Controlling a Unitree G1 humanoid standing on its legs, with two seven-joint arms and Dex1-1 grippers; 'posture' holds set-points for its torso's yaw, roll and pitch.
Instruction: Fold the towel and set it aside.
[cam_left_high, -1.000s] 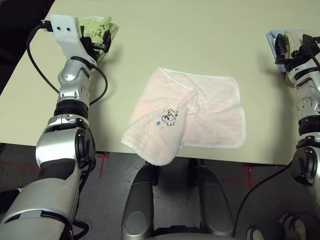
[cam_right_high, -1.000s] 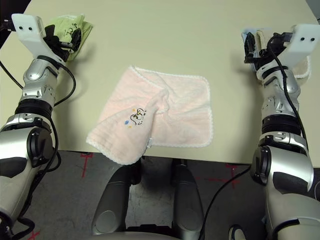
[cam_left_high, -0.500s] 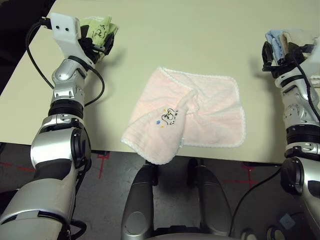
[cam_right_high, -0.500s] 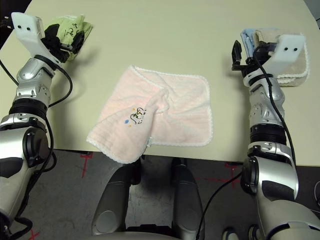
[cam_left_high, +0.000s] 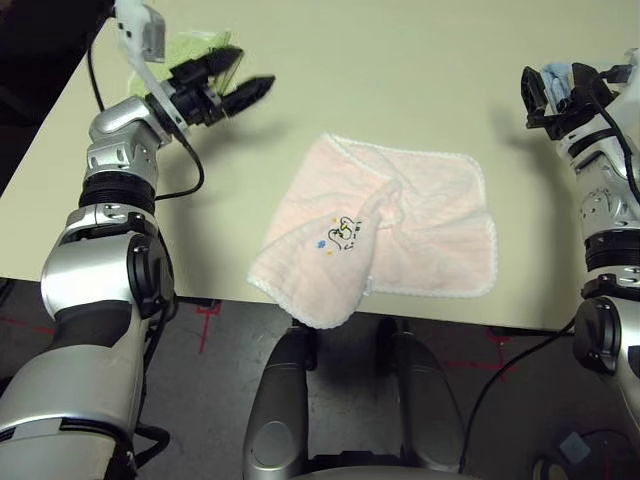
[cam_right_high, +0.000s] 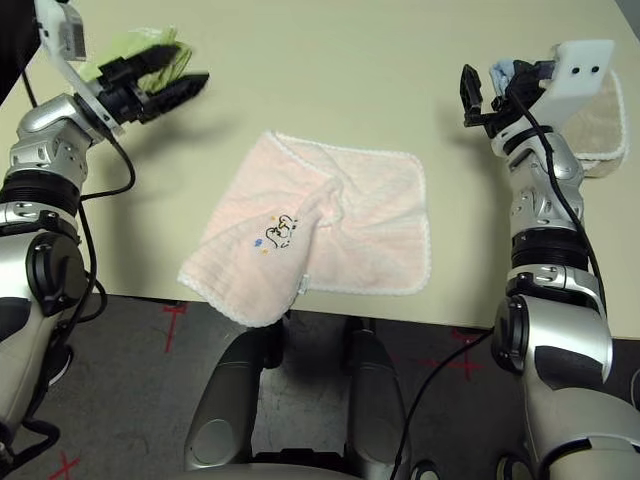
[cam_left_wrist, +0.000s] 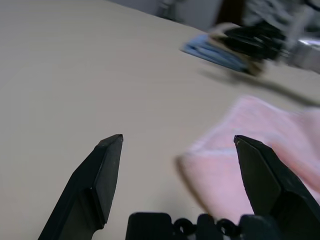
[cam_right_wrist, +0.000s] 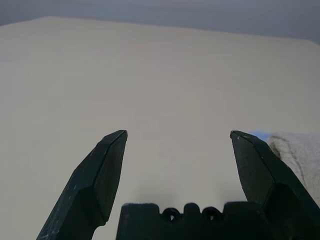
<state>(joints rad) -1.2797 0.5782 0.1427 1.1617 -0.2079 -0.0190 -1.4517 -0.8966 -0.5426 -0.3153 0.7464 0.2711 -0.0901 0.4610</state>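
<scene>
Beige table (cam_left_high: 400, 60), rumpled pink towel (cam_left_high: 420, 230)

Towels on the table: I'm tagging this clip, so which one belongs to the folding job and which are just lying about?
Job:
- pink towel, rumpled, unfolded
- left gripper, open
- right gripper, open

Lying about:
- green towel
- blue towel
- beige towel
</scene>
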